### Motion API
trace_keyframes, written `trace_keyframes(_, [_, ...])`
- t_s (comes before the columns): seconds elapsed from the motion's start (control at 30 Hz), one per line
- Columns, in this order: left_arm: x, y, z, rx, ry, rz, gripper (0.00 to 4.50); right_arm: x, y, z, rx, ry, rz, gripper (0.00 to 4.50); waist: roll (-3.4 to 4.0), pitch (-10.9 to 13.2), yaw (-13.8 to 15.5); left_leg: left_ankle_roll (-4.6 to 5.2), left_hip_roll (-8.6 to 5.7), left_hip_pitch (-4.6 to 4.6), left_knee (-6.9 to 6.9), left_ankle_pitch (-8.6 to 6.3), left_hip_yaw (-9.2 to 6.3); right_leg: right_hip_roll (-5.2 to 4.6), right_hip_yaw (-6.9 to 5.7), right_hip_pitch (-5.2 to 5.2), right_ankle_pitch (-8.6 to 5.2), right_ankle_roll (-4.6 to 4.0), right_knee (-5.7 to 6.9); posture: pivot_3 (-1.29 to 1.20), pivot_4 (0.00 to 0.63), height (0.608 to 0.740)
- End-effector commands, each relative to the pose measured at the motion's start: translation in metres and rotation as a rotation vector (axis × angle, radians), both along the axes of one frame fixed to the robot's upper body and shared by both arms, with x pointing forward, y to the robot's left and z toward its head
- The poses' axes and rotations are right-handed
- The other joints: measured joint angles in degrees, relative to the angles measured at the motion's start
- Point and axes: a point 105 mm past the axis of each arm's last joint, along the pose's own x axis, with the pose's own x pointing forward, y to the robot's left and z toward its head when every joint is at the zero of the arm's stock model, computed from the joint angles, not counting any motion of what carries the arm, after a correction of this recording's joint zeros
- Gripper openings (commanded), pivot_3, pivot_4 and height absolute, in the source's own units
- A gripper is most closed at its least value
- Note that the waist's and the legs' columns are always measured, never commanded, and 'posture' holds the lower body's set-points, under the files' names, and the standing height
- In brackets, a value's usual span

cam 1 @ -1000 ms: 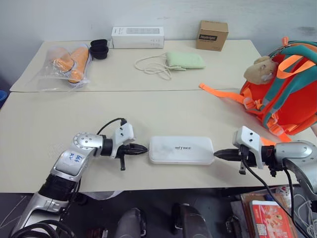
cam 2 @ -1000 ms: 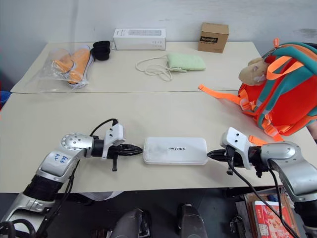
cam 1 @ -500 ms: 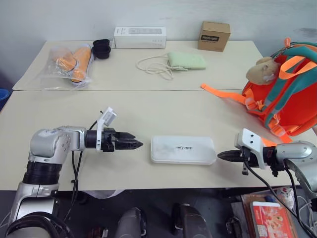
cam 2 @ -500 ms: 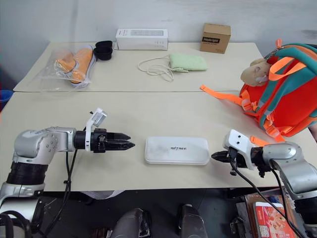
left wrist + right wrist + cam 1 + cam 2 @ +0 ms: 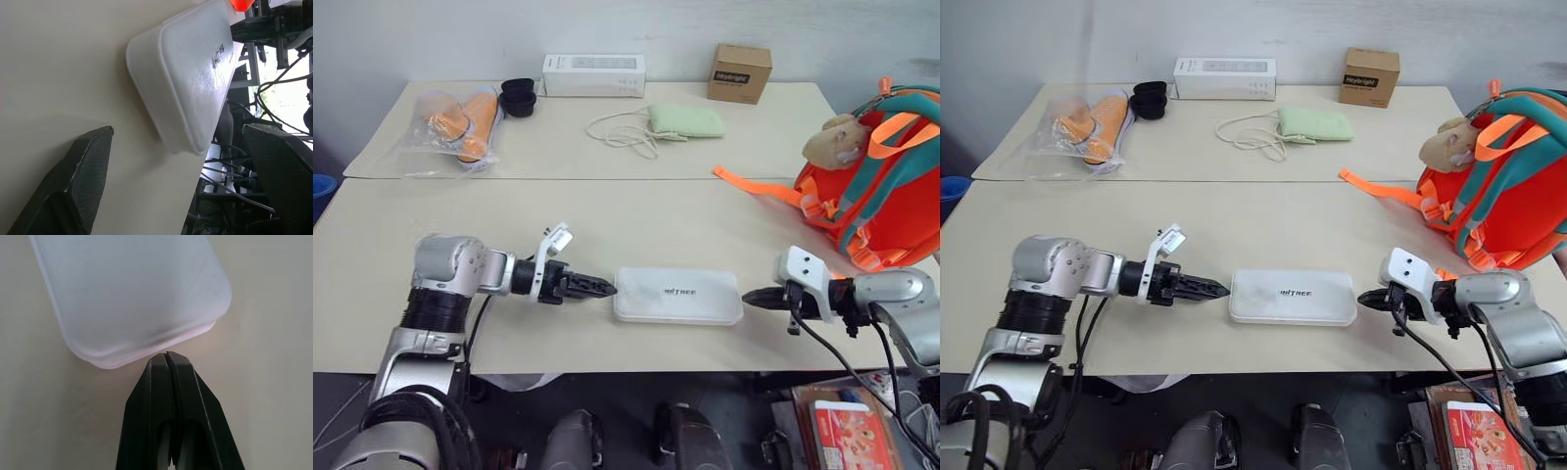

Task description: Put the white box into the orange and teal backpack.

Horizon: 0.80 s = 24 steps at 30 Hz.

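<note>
White box (image 5: 677, 295) flat on table (image 5: 607, 220), long axis from 9 to 3 o'clock. Left end effector (image 5: 604, 288) spread at 9 end; right end effector (image 5: 751, 299) pressed together at 3 end, both equally near.

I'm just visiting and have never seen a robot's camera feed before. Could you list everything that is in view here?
White box: one, white, near table, between the two grippers.
Backpack: one, orange and teal, right end of the table, tan plush toy on it.
Long carton: one, white, far table by the wall.
Cardboard box: one, brown, far table.
Pouch: one, pale green, white cord beside it.
Bag of shoes: one, clear with orange inside, far left.
Cups: two, black, beside the carton.
Left gripper: black, open, at the box's left end.
Right gripper: black, shut, at its right end.
</note>
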Motion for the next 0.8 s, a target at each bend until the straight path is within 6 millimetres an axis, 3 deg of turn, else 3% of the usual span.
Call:
trace_keyframes(0.03, [0.004,-0.013,-0.014,0.036,0.036,-0.002,4.46,0.002,0.014,0.006,0.01,-0.031,0.043,0.0,0.0,0.0,0.3,0.0,0.0,0.0,0.0,0.0,0.0,-0.01,0.0,0.0,0.0,0.0,0.01,0.0,0.15,0.74])
trace_keyframes(0.37, [0.011,-0.042,-0.003,-0.067,0.05,-0.051,4.46,0.004,0.021,0.003,0.011,-0.038,0.047,0.0,0.0,0.0,0.9,0.04,-0.08,-0.03,0.04,0.0,-0.07,-0.11,-0.04,0.02,0.03,0.04,0.01,0.0,0.15,0.74])
trace_keyframes(0.5, [0.014,-0.041,0.01,-0.114,0.043,-0.054,3.6,0.002,0.02,0.001,0.011,-0.038,0.039,0.0,0.0,0.0,0.6,0.04,-0.04,-0.07,0.04,-0.01,-0.05,-0.05,-0.04,-0.03,0.03,0.03,0.01,0.0,0.15,0.74])
trace_keyframes(0.73, [0.013,-0.033,0.024,-0.156,0.035,-0.07,1.51,-0.002,0.019,-0.004,0.009,-0.036,0.031,0.0,-0.01,0.0,0.0,0.01,0.03,-0.1,0.04,-0.01,-0.05,0.03,-0.08,-0.05,0.02,0.03,-0.01,0.0,0.15,0.74])
trace_keyframes(0.8, [0.013,-0.032,0.028,-0.179,0.034,-0.069,1.23,-0.001,0.019,-0.004,0.014,-0.041,0.025,0.0,-0.01,0.0,-0.3,0.01,0.02,-0.09,0.04,-0.01,-0.05,0.02,-0.07,-0.05,0.02,0.03,0.0,0.0,0.15,0.74])
